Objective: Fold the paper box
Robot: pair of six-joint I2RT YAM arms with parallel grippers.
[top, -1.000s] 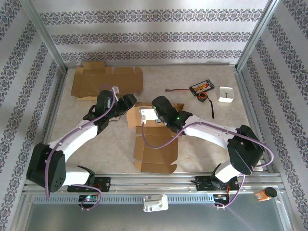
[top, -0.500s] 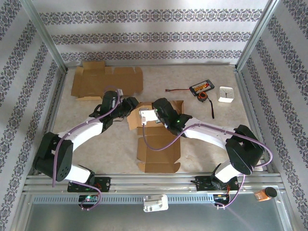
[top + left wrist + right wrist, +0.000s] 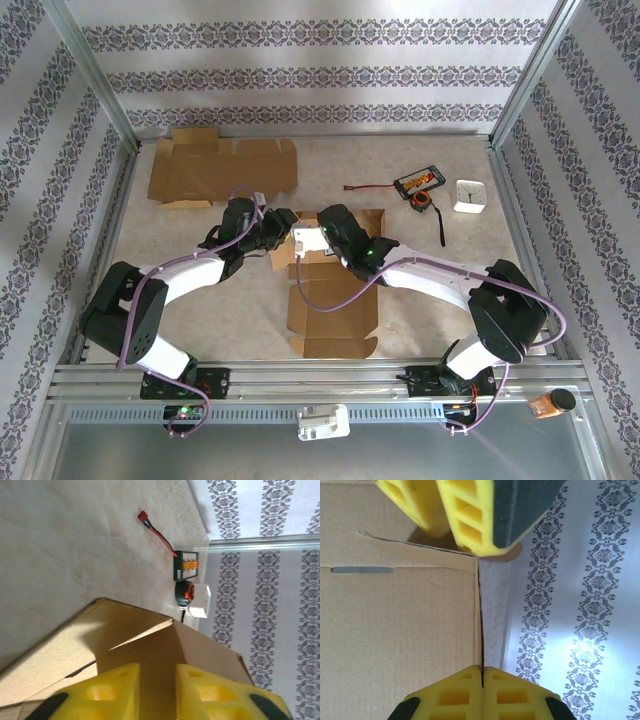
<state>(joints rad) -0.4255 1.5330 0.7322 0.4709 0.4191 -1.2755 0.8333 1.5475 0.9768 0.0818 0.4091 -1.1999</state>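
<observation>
Our right gripper clamps a raised wall of the brown cardboard box; our left gripper, just left, straddles it, grip unclear

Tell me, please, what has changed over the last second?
The left gripper swung right, in to the box, and its jaws narrowed around a raised flap; whether they grip it yet is unclear. The box shifted slightly right. The right gripper stayed shut on the box's edge, and the spare cardboard at the back did not move.
</observation>
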